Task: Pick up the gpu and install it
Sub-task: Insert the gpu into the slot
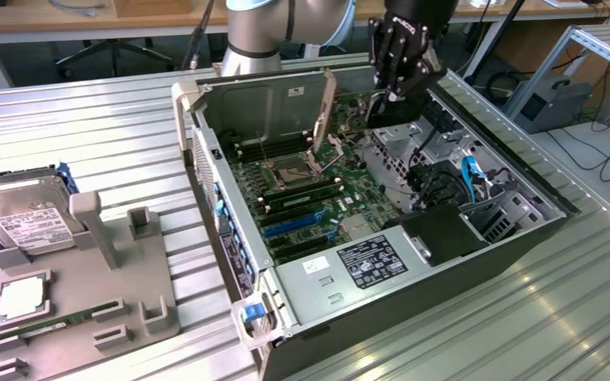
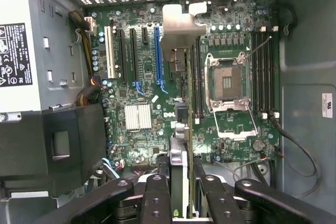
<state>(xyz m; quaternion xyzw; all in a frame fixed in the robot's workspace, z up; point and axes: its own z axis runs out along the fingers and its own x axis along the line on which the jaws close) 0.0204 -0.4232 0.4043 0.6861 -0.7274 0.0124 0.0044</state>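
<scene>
Edge-on gpu (image 2: 179,167) between fingers (image 2: 156,199), over motherboard (image 2: 142,85)

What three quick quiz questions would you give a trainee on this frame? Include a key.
1. True or false: the gripper is empty.
2. What rests on the grey tray at the exterior view's left? A) hard drive B) fan C) keyboard
3. Is the CPU socket on the motherboard filled or empty?
Key: 1 false, it is shut on the gpu, held edge-on above the motherboard. 2 A. 3 empty.
</scene>
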